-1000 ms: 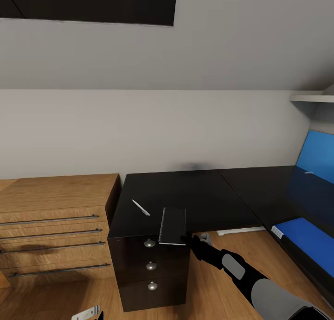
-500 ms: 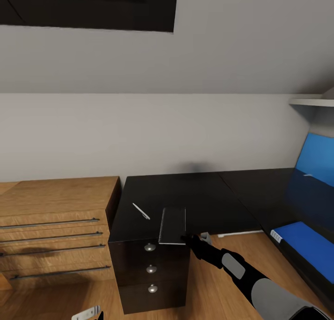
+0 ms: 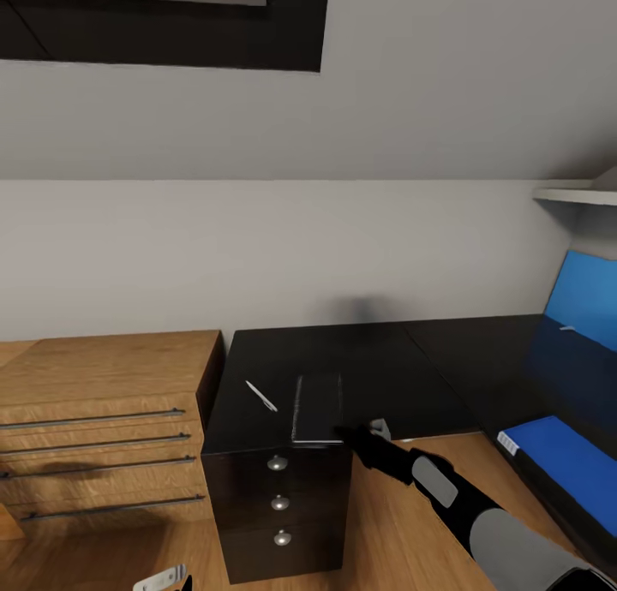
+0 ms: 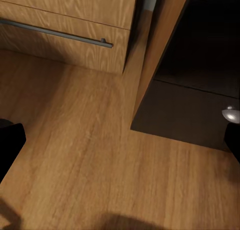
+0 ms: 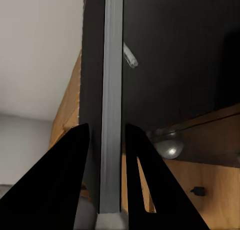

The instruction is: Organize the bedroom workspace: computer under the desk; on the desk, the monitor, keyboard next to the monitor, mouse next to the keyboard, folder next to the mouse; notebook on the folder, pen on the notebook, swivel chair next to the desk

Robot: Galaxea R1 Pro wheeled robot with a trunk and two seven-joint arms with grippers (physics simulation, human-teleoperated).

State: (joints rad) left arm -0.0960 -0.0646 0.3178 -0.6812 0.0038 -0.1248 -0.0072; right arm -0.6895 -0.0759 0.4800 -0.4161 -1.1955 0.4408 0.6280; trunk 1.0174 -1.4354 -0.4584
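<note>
The desk (image 3: 377,360) has a black top and black drawers with silver knobs (image 3: 277,463). A dark notebook (image 3: 317,407) sits nearly level at the desk's front edge above the drawers, and my right gripper (image 3: 347,437) is shut on its near corner. In the right wrist view the fingers (image 5: 65,180) clamp the notebook's grey page edge (image 5: 112,90). The thin white pen (image 3: 260,396) lies on the desk just left of the notebook; it also shows as the pen (image 5: 130,55). The blue folder (image 3: 561,454) lies on the desk's right wing. My left gripper (image 4: 120,145) hangs open over the floor.
A light wooden drawer unit (image 3: 103,402) stands against the desk's left side. The blue back panel (image 3: 591,295) rises at the far right under a white shelf (image 3: 574,197). Wooden floor (image 4: 90,165) lies below the left gripper, beside the black drawer front (image 4: 190,115).
The notebook stays over the desk edge, still in my right gripper. The head view has shifted slightly; pen and folder stay put.
</note>
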